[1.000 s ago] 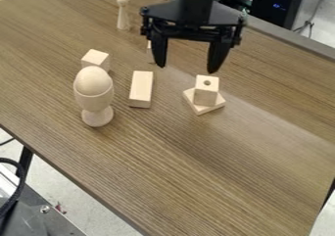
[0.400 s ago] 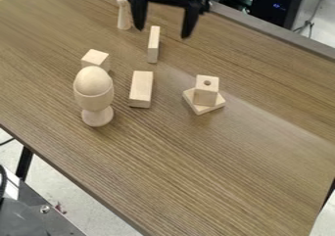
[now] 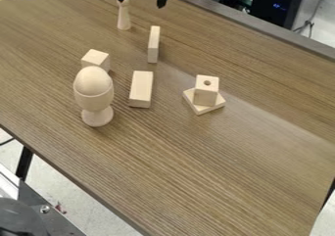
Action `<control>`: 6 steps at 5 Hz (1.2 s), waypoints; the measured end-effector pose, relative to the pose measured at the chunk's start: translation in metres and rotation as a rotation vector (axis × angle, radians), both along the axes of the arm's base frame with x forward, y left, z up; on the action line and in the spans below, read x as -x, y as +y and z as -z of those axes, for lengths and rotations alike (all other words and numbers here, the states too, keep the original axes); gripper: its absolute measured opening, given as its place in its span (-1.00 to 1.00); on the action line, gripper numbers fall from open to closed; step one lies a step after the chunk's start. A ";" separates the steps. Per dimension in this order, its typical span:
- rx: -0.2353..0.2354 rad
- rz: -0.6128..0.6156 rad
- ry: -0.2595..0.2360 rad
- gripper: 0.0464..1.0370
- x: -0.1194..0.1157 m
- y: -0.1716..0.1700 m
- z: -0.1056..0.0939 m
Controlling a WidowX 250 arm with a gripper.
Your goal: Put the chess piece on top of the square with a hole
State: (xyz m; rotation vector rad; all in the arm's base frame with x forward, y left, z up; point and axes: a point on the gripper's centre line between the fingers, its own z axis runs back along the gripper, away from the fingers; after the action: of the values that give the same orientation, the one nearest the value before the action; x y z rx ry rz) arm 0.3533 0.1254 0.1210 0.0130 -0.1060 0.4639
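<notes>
The gripper [image 3: 141,1] hangs at the top edge of the view, open, with a wide gap between its two black fingertips. Its left fingertip overlaps the head of the pale wooden chess piece [image 3: 124,17], which stands upright at the back of the table; whether they touch I cannot tell. A wooden block with a round hole in its top [image 3: 206,89] rests on a flat square piece [image 3: 204,106] right of the middle.
An egg-shaped piece in a cup [image 3: 94,95] stands at the left, in front of a small cube [image 3: 96,59]. One oblong block [image 3: 140,88] lies near the centre, and a narrow block [image 3: 154,44] is behind it. The table's back edge [image 3: 262,28] runs along the upper right.
The gripper has moved up and to the left in the view, from above the holed block to the chess piece. The narrow block behind the centre has come into full view. Its fingers stay open.
</notes>
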 end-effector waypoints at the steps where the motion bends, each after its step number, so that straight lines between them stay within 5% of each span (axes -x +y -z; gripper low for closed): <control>1: 0.030 -0.024 -0.006 0.92 -0.011 0.029 0.009; 3: 0.045 -0.062 0.015 0.92 -0.020 0.054 0.030; 6: 0.054 -0.084 -0.008 0.92 -0.032 0.068 0.031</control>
State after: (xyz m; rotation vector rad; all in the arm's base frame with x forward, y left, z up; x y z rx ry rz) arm 0.3853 0.1934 0.0904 -0.0379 -0.1006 0.5511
